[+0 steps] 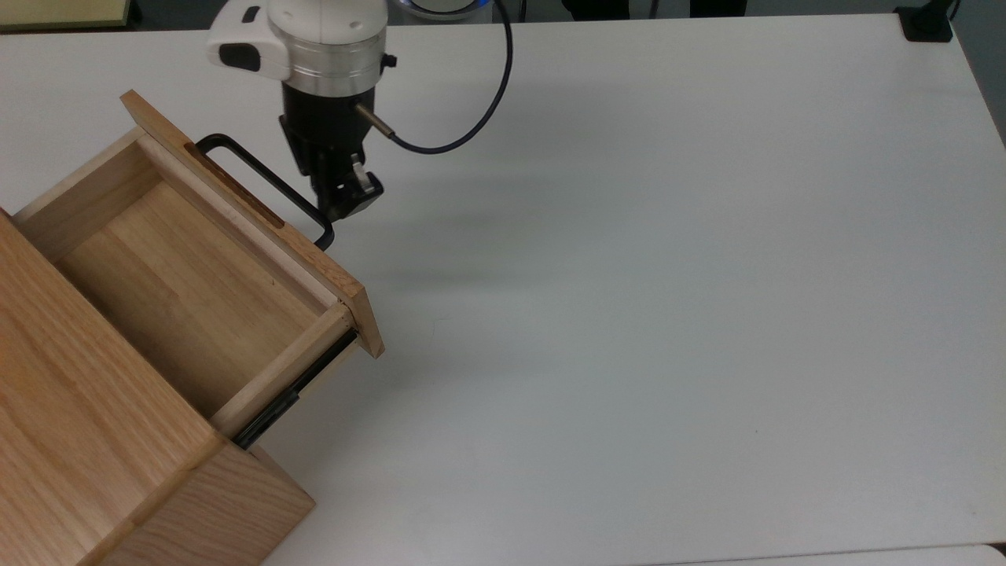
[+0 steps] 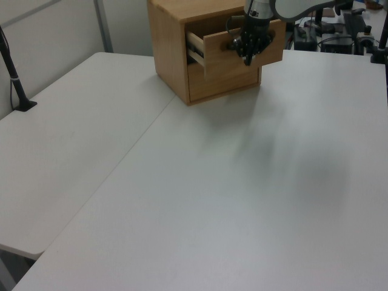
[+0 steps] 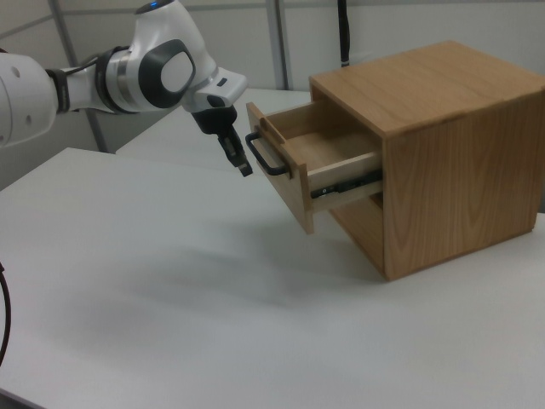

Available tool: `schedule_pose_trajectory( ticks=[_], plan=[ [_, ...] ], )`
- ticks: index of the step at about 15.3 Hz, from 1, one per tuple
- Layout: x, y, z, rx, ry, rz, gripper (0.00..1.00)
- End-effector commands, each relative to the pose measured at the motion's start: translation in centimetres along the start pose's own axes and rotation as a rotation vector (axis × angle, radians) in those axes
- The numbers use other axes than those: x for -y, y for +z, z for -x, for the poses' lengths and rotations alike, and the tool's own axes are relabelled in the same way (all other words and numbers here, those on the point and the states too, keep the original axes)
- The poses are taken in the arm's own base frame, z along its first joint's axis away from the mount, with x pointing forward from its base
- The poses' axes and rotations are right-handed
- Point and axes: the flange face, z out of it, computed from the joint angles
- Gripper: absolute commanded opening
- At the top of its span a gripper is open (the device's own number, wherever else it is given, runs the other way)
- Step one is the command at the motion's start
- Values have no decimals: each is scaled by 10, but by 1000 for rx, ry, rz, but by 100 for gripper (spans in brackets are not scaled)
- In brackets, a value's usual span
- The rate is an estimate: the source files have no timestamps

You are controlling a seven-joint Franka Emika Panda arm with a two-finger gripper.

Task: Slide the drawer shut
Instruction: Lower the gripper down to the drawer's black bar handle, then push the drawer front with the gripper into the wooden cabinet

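1. The drawer (image 1: 196,275) is pulled far out of the cabinet (image 3: 443,145). It is the upper compartment, and in the top view its inside is bare wood.
2. In the top view the drawer is at the top view's left. Its front panel (image 1: 259,228) runs diagonally, and the black handle (image 1: 267,185) is on the outer face of the panel.
3. A black rail (image 1: 295,389) shows under the drawer's side, between the front panel and the cabinet.
4. The gripper (image 1: 346,203) is just beside the handle, near the handle's end that is lower in the top view. In the right view the gripper (image 3: 242,162) is just at the left of the handle (image 3: 266,158), and I cannot tell if they touch.
5. In the left view the gripper (image 2: 247,56) is in front of the drawer's front panel (image 2: 242,51).
6. The fingers point down and look close together with nothing between them, so the gripper seems closed.
7. The arm (image 3: 128,72) reaches in from the right view's left, and a black cable (image 1: 464,118) loops beside the wrist in the top view.
8. The cabinet stands on a white table (image 1: 668,314).
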Motion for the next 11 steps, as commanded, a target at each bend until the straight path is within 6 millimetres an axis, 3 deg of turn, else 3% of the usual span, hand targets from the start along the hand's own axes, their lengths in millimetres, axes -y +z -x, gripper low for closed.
schedule_pose_trajectory(
  ticks=[1, 4, 11],
  plan=[
    [-5, 7, -16, -35, -84, 4, 0],
    [-10, 6, -23, -36, -185, 2, 0],
    [-25, -1, -74, -143, -184, -49, 0]
  ],
)
